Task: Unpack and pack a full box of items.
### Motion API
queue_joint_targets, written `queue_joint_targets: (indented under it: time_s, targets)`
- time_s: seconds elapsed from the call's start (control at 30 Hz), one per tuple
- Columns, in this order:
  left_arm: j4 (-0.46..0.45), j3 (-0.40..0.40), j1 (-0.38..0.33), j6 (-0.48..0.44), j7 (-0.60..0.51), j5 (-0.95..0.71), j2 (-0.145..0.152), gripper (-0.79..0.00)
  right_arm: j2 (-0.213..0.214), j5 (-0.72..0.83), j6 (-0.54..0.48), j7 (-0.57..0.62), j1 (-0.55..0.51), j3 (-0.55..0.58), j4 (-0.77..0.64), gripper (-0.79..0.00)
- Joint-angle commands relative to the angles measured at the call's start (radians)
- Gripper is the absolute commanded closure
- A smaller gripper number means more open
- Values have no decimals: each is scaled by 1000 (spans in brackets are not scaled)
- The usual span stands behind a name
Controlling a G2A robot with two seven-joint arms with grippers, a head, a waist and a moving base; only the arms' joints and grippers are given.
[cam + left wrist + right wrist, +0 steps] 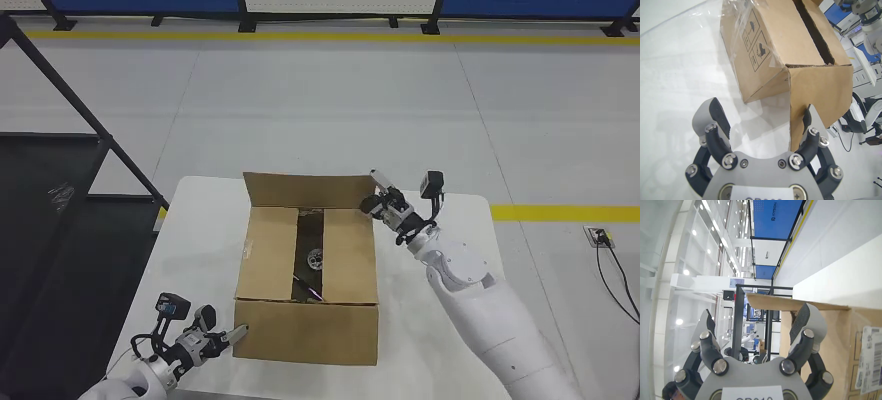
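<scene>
Two grippers spread wide at opposite corners of the brown cardboard box (345, 262) on the white table (200, 225).
The left gripper (762, 106) grasps nothing, with one pad (806, 115) against the near hanging flap. The right gripper (755, 311), equally unclenched, touches the far upright flap.

The silver left claw (762, 106) with black ribbed pads fills the foreground of the frame, its jaws spread wide; one pad (806, 117) lies against the hanging end flap (819, 91) of the brown cardboard box (776, 37), near the flap's free edge; the other pad (719, 117) stands apart over the glossy white surface (677, 75); the box takes up the middle of the frame, a dark slit (815, 36) open between its top flaps; wrinkled clear tape (738, 24) and black handling symbols (755, 49) cover its side wall.
</scene>
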Motion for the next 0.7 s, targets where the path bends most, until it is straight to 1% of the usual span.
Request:
queue_joint_targets:
  time_s: [0.0, 0.13, 0.2, 0.3, 0.37, 0.67]
  targets:
    - [0, 0, 0, 0, 0, 0, 0, -785, -14, -35, 5, -45, 42, -27, 37, -785]
    - [0, 0, 0, 0, 0, 0, 0, -785, -42, -118, 9, -135, 108, -78, 104, -785]
    - [0, 0, 0, 0, 0, 0, 0, -785, -61, -192, 14, -195, 152, -115, 161, -785]
    - [0, 0, 0, 0, 0, 0, 0, -785, -82, -201, -38, -169, 191, -141, 235, -785]
    - [0, 0, 0, 0, 0, 0, 0, -785, -89, -207, -49, -156, 209, -147, 273, -785]
    - [0, 0, 0, 0, 0, 0, 0, -785, -89, -207, -49, -156, 209, -147, 273, -785]
